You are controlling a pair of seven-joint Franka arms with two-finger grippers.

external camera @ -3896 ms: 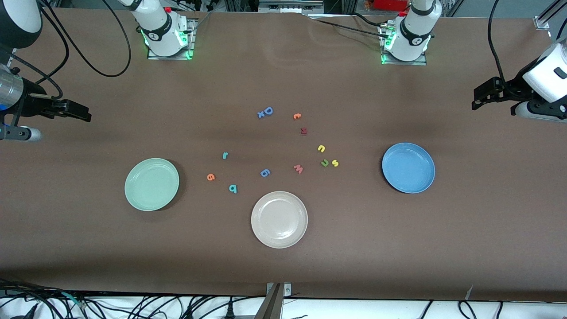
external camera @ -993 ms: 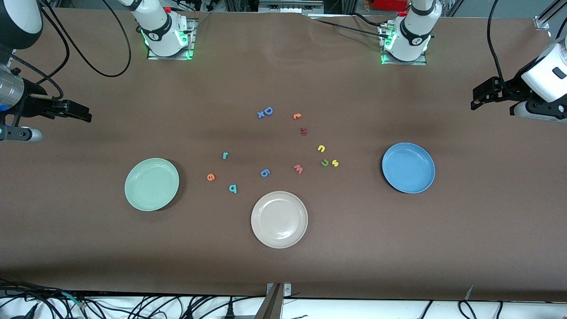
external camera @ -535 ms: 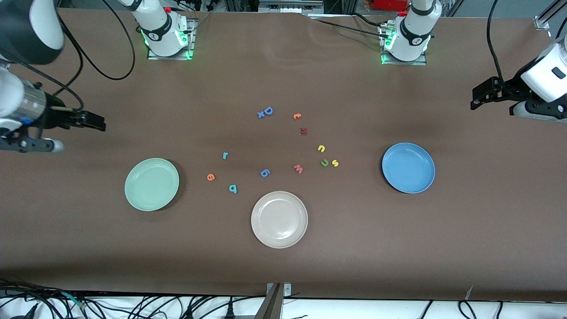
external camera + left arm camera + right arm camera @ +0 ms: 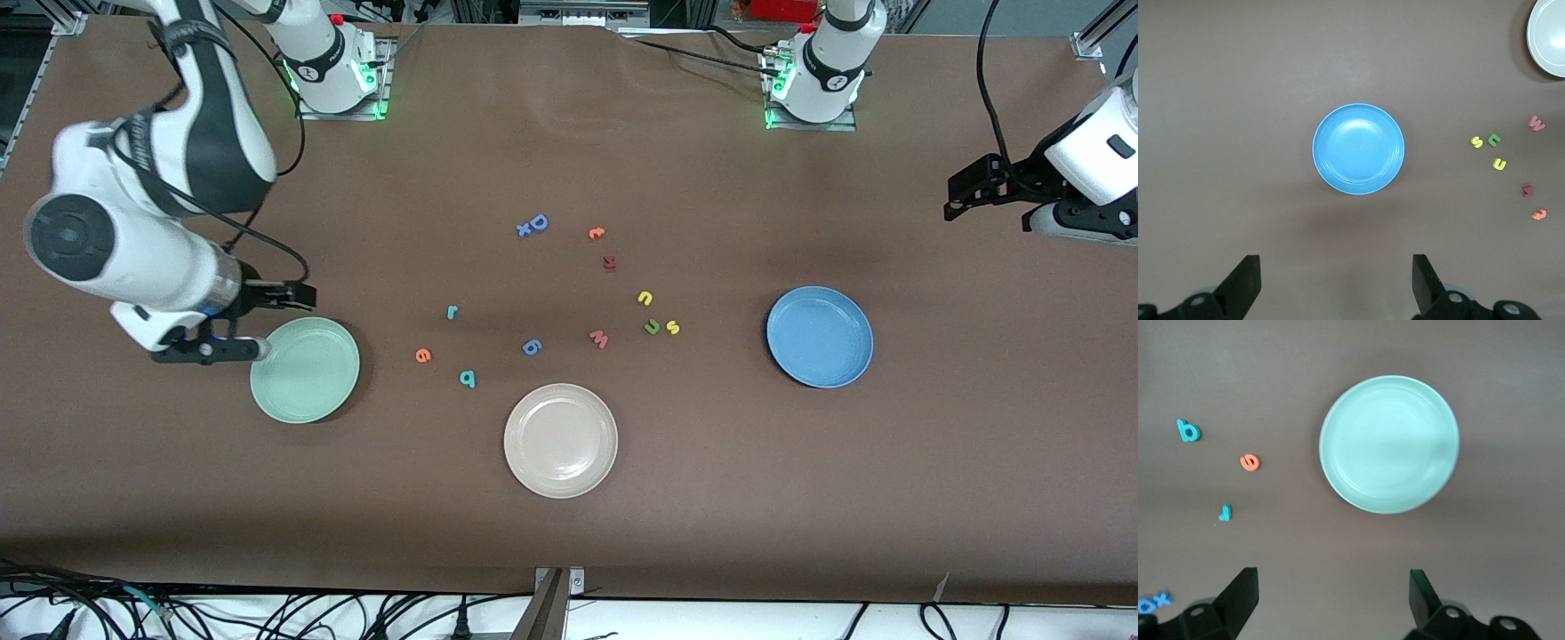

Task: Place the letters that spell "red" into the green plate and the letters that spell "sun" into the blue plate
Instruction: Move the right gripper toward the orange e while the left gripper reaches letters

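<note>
The beige-white plate (image 4: 560,440) lies nearest the front camera. At its ten o'clock sit my teal "b" (image 4: 468,379), orange "e" (image 4: 423,356) and teal "r" (image 4: 452,312); at two o'clock, the yellow "s" (image 4: 673,328) and two "u" shapes (image 4: 652,326). My right gripper (image 4: 298,295) hangs wide, empty, over the green plate (image 4: 305,370) rim. My left gripper (image 4: 965,188) waits wide, up above the table at the blue plate (image 4: 819,336)'s one o'clock.
</note>
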